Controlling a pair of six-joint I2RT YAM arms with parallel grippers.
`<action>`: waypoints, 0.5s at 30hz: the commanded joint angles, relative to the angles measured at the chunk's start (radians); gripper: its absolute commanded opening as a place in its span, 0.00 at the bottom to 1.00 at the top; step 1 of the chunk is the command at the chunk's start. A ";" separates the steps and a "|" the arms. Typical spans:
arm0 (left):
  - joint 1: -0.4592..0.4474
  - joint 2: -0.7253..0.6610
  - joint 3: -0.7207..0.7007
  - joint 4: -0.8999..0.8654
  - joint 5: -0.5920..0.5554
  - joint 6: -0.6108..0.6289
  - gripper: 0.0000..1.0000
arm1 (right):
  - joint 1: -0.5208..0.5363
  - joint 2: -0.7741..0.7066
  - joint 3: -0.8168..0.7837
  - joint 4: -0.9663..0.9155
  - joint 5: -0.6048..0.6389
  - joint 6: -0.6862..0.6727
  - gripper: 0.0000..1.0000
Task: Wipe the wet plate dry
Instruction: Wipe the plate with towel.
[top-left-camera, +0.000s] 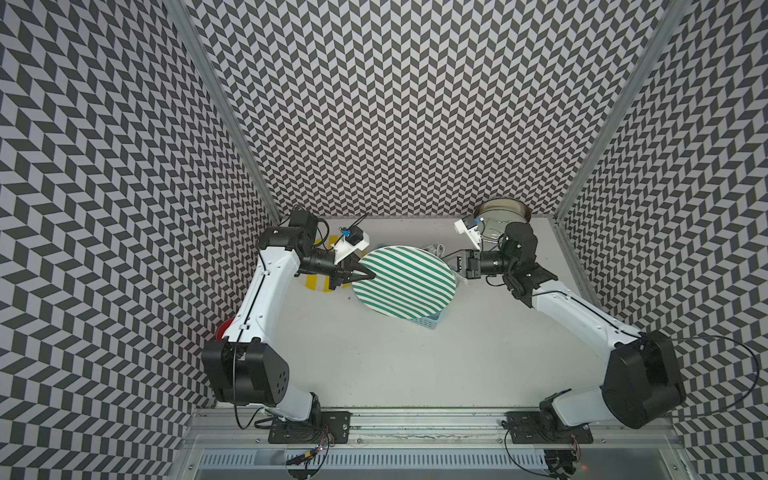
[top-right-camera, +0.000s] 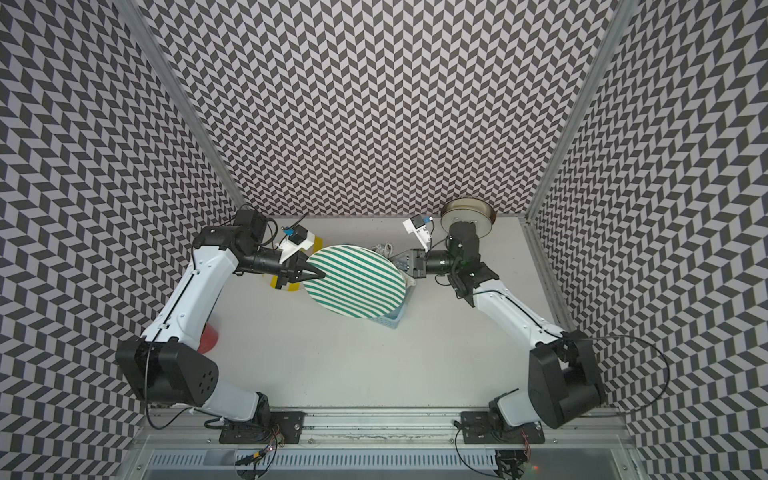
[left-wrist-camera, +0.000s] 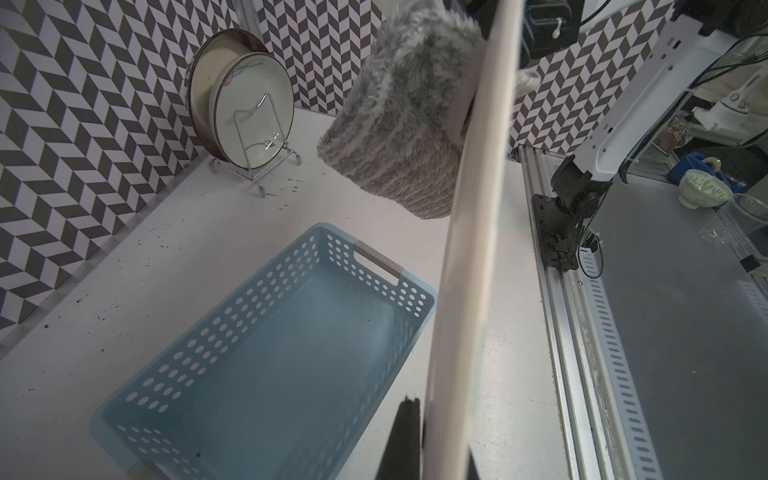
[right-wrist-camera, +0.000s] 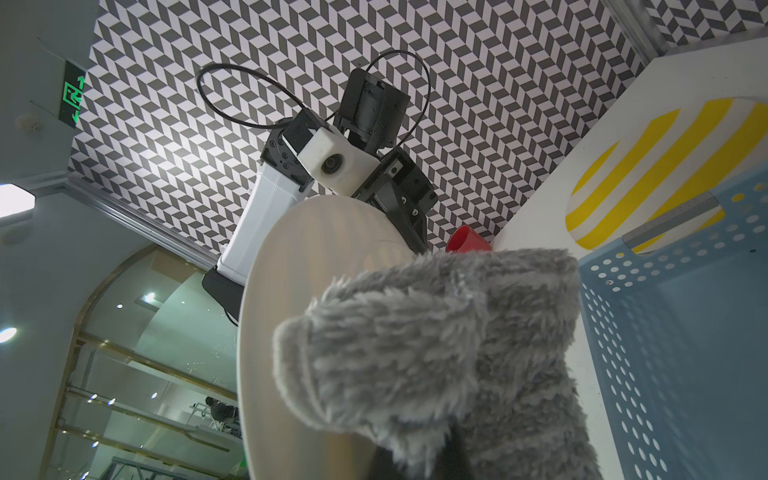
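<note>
Top views both look down on the desk (top-left-camera: 395, 365). The nearest thing on it is a red cup (top-right-camera: 208, 337) at about 8 o'clock, tucked behind the left arm and out of the work. Farther in, toward the middle, a blue basket (top-left-camera: 430, 322) sits under the green-striped plate (top-left-camera: 405, 282). The plate is lifted off the desk and tilted, striped face up. My guess is that the basket is there to catch drips or a dropped plate.

The left claw (top-left-camera: 371, 275) is pinched shut on the plate's rim at its 9 o'clock, acting as the holder so that both faces are reachable. At the plate's 3 o'clock the right claw (top-left-camera: 454, 268) is clamped shut on a grey fluffy cloth (right-wrist-camera: 436, 353). In the wrist views that cloth lies against the plate's plain back face, above the basket, which suggests the back is the side being dried now.

Beside the plate and a little beyond, at 10 o'clock, a yellow-striped disc (top-left-camera: 312, 283) lies flat. In the far corner at 1 o'clock a wire rack (left-wrist-camera: 266, 141) holds other plates (left-wrist-camera: 249, 104) upright, likely where dried ones go.
</note>
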 joint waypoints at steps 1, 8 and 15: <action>0.090 0.030 0.047 0.114 0.051 -0.125 0.00 | 0.030 -0.071 -0.023 0.020 -0.146 0.010 0.00; 0.127 0.055 0.064 0.124 0.129 -0.220 0.00 | 0.028 -0.073 -0.026 0.029 -0.134 0.014 0.00; 0.121 0.073 0.040 0.067 0.257 -0.237 0.00 | 0.029 -0.062 -0.040 0.037 -0.107 0.014 0.00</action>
